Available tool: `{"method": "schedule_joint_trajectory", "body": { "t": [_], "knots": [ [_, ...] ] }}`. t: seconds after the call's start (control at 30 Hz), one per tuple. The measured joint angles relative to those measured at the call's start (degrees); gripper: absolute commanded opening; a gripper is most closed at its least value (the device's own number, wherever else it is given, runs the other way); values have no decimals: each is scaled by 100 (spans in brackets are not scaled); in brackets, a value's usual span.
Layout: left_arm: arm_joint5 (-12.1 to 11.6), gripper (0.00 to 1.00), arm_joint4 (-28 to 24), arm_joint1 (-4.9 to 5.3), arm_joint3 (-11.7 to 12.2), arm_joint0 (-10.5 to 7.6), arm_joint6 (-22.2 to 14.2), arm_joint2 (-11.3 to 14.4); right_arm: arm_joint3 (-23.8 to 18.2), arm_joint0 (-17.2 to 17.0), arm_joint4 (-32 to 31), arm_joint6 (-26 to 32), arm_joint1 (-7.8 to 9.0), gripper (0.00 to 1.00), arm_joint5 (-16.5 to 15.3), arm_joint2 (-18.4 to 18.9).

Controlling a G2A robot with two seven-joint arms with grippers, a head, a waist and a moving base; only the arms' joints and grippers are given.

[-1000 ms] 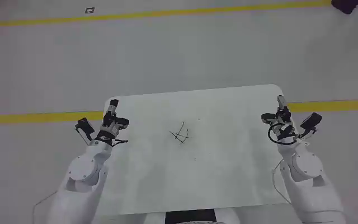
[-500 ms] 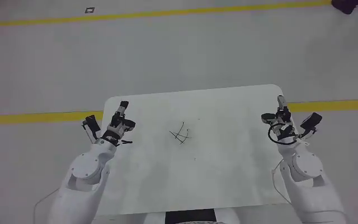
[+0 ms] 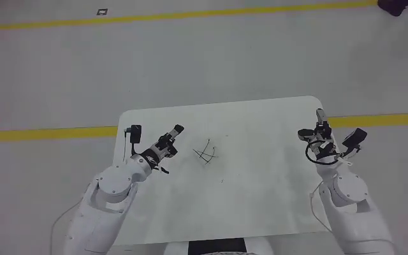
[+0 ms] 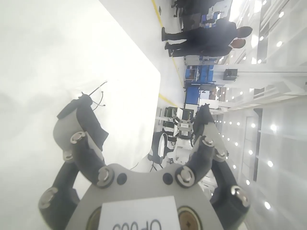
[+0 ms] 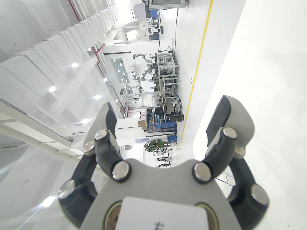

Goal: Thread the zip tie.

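A thin black zip tie (image 3: 204, 152) lies bent and crossed near the middle of the white table (image 3: 268, 191). In the left wrist view the zip tie (image 4: 98, 94) lies just past one black fingertip. My left gripper (image 3: 174, 134) hovers a short way to the left of it, pointing past it toward the table's far side, open and holding nothing; its own view shows the left gripper (image 4: 144, 108) with the fingers spread wide. My right gripper (image 3: 319, 118) stays at the table's right edge, far from the tie. The right gripper (image 5: 168, 111) stands open with nothing between its pads.
A yellow floor line (image 3: 51, 134) runs behind the table on both sides. The table's far right corner (image 3: 315, 101) is rounded. The other arm's gripper (image 4: 183, 124) shows far off beyond the table's edge in the left wrist view.
My left arm has swung from the table's left edge inward and to the right, bringing its gripper close to the zip tie. The right arm and the tie have not moved.
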Motion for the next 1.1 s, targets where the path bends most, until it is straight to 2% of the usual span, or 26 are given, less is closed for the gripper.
{"method": "schedule_joint_trajectory", "body": {
  "t": [0.23,0.37,0.47,0.53,0.6,0.63,0.93,0.97,1.03,1.1],
  "knots": [
    [-13,100,35,7,-26,-31,-34,34,0,0,0,0,0,100,0,0],
    [110,100,561,32,-33,-390,-590,382,0,0,0,0,0,100,0,0],
    [144,100,914,54,118,-631,-1066,661,0,0,0,0,0,100,0,0],
    [141,100,1362,80,284,-790,-1358,884,0,0,0,0,0,100,0,0],
    [140,100,1875,92,310,-843,-1349,956,0,0,0,0,0,100,0,0],
    [140,100,1948,92,307,-841,-1329,955,0,0,0,0,0,100,0,0],
    [120,100,1832,96,284,-853,-1339,967,0,0,0,0,0,100,0,0],
    [42,100,1915,104,263,-905,-1387,1040,0,0,0,0,0,100,0,0],
    [-162,100,2407,111,290,-1084,-1490,1276,0,0,0,0,0,100,0,0],
    [-167,100,2847,110,344,-1255,-1634,1456,0,0,0,0,0,100,0,0]
  ]
}}
